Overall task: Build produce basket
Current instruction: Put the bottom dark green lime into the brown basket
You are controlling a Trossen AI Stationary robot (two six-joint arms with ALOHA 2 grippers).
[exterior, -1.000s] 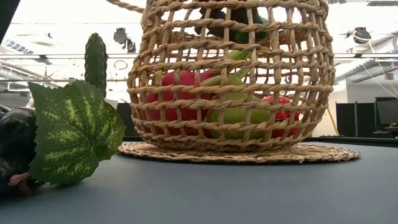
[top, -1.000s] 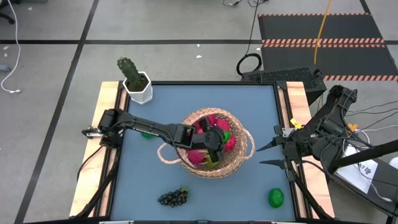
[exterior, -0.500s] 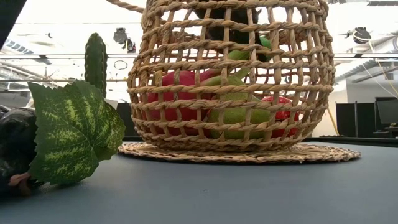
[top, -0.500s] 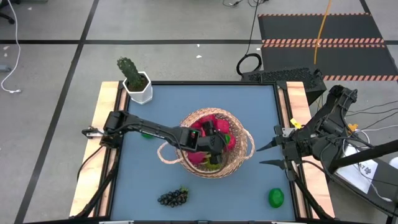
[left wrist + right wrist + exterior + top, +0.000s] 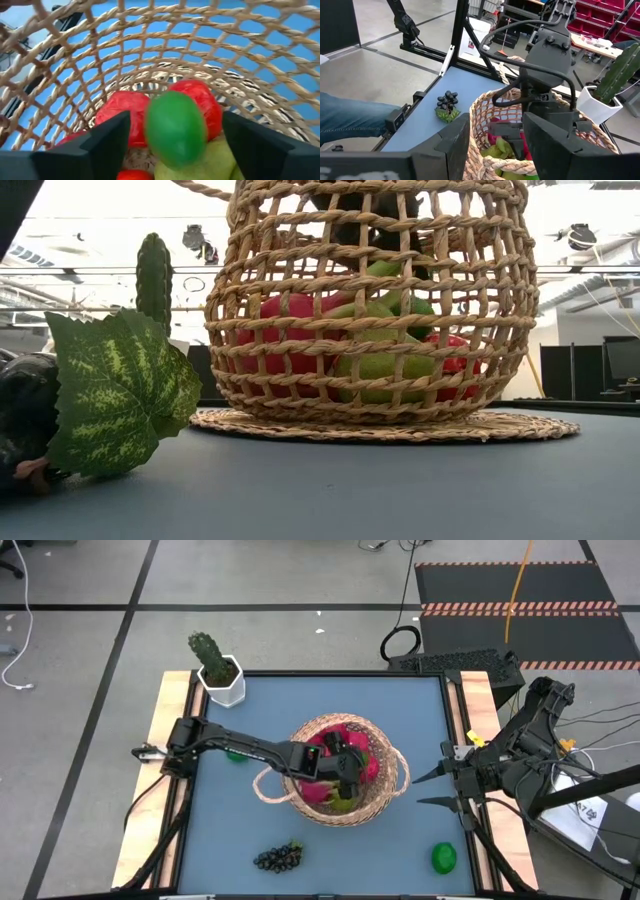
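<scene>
Green lime (image 5: 175,127) sits between the spread fingers of the left gripper (image 5: 345,765), untouched by either, inside the basket (image 5: 385,795) at table centre, atop red fruit. Withdrawal has yet to begin. Right gripper (image 5: 425,790) waits part-open, well apart at the right edge.

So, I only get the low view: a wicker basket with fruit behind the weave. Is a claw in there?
Observer: Yes. The left claw is down inside the basket, fingers open, with a green lime loose between them.
Operator: Any fruit outside the basket?
Observer: A grape bunch and a second lime lie on the table.
Operator: And the other arm?
Observer: The right claw waits open at the table's right edge.
</scene>
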